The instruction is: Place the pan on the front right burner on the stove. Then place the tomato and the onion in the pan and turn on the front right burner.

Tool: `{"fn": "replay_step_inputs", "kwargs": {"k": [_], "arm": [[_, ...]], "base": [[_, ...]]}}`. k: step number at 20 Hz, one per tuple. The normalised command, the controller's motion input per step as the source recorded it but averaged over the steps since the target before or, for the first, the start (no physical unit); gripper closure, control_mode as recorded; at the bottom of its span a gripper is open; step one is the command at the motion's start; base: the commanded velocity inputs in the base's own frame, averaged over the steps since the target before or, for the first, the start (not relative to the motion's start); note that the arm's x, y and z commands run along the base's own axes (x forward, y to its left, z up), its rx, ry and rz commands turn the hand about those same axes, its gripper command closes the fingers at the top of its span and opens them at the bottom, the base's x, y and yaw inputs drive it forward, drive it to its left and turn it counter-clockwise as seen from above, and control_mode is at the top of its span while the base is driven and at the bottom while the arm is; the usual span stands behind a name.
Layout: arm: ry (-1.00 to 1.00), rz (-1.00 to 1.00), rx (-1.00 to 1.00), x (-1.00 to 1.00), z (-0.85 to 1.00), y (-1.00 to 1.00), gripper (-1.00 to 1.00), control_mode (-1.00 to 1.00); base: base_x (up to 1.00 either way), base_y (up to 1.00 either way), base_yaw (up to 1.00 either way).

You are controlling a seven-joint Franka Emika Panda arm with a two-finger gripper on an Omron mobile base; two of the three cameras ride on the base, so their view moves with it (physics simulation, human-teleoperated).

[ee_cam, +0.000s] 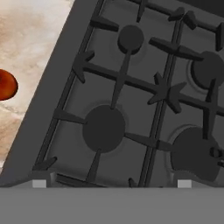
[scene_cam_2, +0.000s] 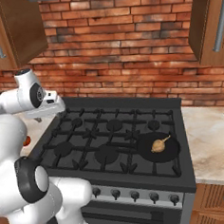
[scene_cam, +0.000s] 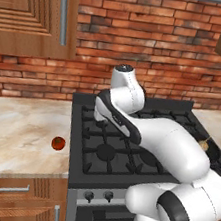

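Note:
The black pan sits on the front right burner of the stove, and the tan onion lies inside it. In the left base view the onion's stalk and a sliver of the pan peek out behind my arm. On the marble counter left of the stove rests the red tomato, which shows at the left edge of the hand view. My gripper hovers above the stove's left burners, open, its fingertips wide apart with nothing between them. The tomato lies off to its side.
A row of small black knobs runs along the steel front of the stove. Marble counter extends left, and more counter lies to the right. A brick wall and wooden cabinets stand behind and above.

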Motion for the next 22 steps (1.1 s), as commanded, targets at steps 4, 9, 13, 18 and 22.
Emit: {"fn": "replay_step_inputs", "kwargs": {"k": [4,9,13,18,22], "arm": [[0.01,0.08,0.02,-0.01,-0.02,0.64,-1.0,-1.0],[0.0,0.08,0.03,-0.1,-0.07,0.59,-1.0,-1.0],[0.01,0.08,0.03,-0.07,-0.15,0.61,-1.0,-1.0],[0.01,0.09,0.03,-0.01,-0.16,0.59,-1.0,-1.0],[0.0,0.09,0.02,0.0,-0.19,0.44,-1.0,-1.0]], "base": [[0.0,0.0,0.0],[0.0,0.0,0.0],[0.0,0.0,0.0],[0.0,0.0,0.0],[0.0,0.0,0.0]]}}
